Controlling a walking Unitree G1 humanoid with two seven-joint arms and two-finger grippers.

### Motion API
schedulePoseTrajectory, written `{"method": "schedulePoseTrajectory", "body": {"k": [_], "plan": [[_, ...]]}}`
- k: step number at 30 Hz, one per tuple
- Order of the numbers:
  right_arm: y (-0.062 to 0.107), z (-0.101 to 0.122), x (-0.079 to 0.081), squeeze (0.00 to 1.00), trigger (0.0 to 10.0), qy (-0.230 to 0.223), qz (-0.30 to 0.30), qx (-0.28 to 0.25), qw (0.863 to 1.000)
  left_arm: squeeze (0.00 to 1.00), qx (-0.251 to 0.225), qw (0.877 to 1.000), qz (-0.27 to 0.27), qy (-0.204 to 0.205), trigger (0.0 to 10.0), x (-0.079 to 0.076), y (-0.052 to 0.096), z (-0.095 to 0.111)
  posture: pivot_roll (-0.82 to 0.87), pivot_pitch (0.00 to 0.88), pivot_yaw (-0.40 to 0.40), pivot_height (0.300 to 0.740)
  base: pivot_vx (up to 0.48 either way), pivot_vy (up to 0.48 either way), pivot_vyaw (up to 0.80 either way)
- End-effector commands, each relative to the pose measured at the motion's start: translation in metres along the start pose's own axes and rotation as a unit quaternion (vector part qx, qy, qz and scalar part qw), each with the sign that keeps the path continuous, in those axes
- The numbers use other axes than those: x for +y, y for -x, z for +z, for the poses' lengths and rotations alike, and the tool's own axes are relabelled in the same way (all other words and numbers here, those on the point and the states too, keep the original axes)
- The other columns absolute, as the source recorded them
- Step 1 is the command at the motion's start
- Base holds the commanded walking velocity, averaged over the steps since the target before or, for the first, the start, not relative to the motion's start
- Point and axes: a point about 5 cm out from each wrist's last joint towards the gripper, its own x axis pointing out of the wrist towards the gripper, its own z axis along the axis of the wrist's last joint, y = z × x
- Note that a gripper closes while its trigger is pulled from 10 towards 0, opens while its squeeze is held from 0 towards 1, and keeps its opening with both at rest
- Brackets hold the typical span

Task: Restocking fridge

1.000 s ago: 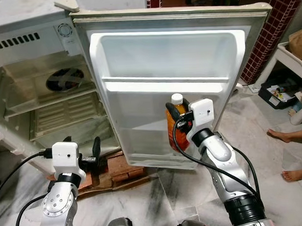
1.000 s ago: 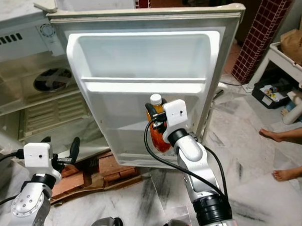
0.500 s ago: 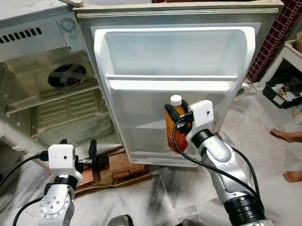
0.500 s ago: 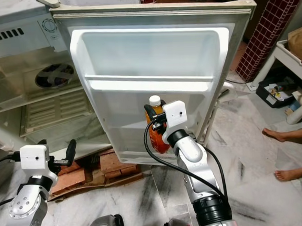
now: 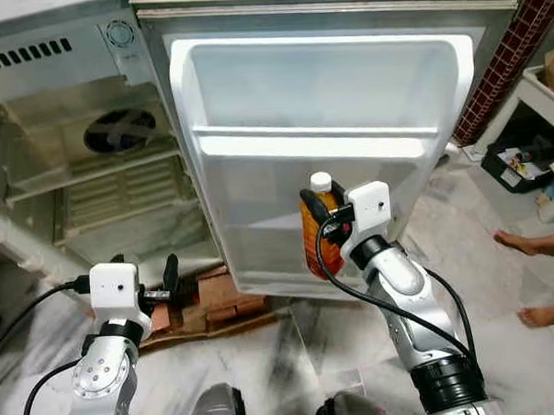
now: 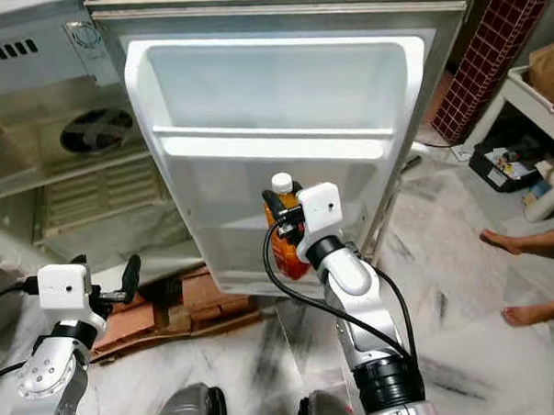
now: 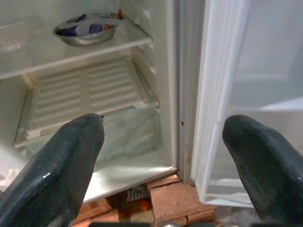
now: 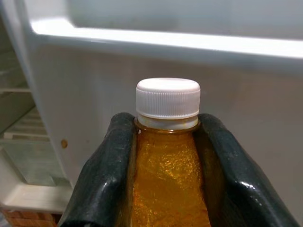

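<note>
An orange drink bottle (image 5: pixel 317 231) with a white cap (image 8: pixel 167 98) stands upright in my right gripper (image 5: pixel 319 211), which is shut on its neck. It hangs just in front of the lower part of the open white fridge door (image 5: pixel 325 150). In the right wrist view the black fingers (image 8: pixel 106 165) press both sides of the bottle (image 8: pixel 165 184). My left gripper (image 5: pixel 172 278) is low at the left, open, facing the fridge interior (image 7: pixel 90 90); its fingers (image 7: pixel 61 165) hold nothing.
A metal bowl (image 7: pixel 87 30) sits on a shelf inside the fridge. Red bricks (image 5: pixel 230 297) prop the fridge base on the marble floor. A person's bare feet (image 5: pixel 538 279) are at the right, near a white table (image 5: pixel 539 100) and a brick pillar (image 5: pixel 505 60).
The camera view has shifted slightly, so the fridge sits a little higher and closer in the picture. The right gripper still holds the bottle at the door; the left gripper stays put.
</note>
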Motion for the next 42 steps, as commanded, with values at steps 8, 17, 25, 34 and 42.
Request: {"method": "schedulePoseTrajectory", "body": {"k": [8, 17, 25, 34, 42], "plan": [[-0.0016, 0.0044, 0.0021, 0.00, 10.0, 0.001, 0.009, -0.012, 1.000, 0.00, 0.008, 1.000, 0.004, -0.008, 10.0, 0.0017, 0.0016, -0.0021, 0.02, 0.133, 0.020, 0.603, 0.000, 0.000, 0.00], [-0.0019, 0.0045, 0.0014, 0.00, 10.0, 0.004, 0.005, -0.013, 1.000, 0.00, 0.008, 1.000, 0.004, -0.005, 10.0, 0.0014, 0.0011, -0.0017, 0.02, 0.138, 0.021, 0.588, 0.000, 0.000, 0.00], [-0.0011, 0.0031, 0.0017, 0.00, 10.0, 0.005, 0.004, -0.010, 1.000, 0.00, 0.006, 1.000, 0.018, -0.008, 10.0, 0.0080, 0.0037, -0.0018, 0.02, 0.139, 0.020, 0.588, 0.000, 0.000, 0.00], [-0.0020, 0.0038, 0.0028, 0.00, 10.0, 0.003, 0.008, -0.013, 1.000, 0.00, 0.003, 1.000, 0.017, -0.013, 10.0, 0.0089, 0.0039, -0.0009, 0.02, 0.134, 0.020, 0.588, 0.000, 0.000, 0.00], [-0.0027, 0.0041, 0.0036, 0.00, 10.0, 0.003, 0.012, -0.014, 1.000, 0.00, 0.002, 1.000, 0.011, -0.013, 10.0, 0.0072, 0.0030, -0.0012, 0.02, 0.131, 0.018, 0.588, 0.209, 0.000, 0.00]]}}
